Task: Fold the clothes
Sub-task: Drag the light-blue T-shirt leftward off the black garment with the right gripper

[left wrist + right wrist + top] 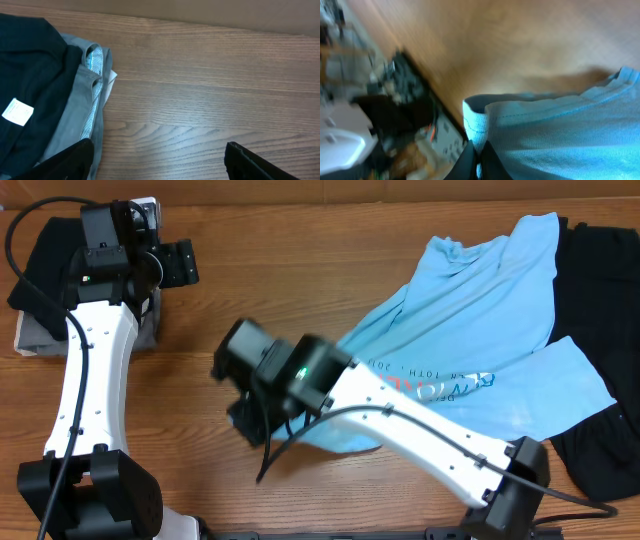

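The light blue T-shirt (480, 310) lies spread and rumpled on the right half of the wooden table, its white and coral lettering (440, 380) showing upside down. My right gripper (250, 420) is shut on a hemmed edge of the shirt (530, 135) and holds it at the table's middle front; the fingertips (480, 160) pinch the blue cloth. The right wrist view is motion-blurred. My left gripper (180, 262) is open and empty at the far left, its fingers (160, 160) hovering over bare wood beside a stack of folded clothes.
A stack of folded clothes (60, 290) lies at the far left: a black garment (30, 75) on grey and striped ones (92, 90). Another black garment (600, 410) lies at the right edge, partly under the T-shirt. Clutter past the table edge (380, 125) shows in the right wrist view.
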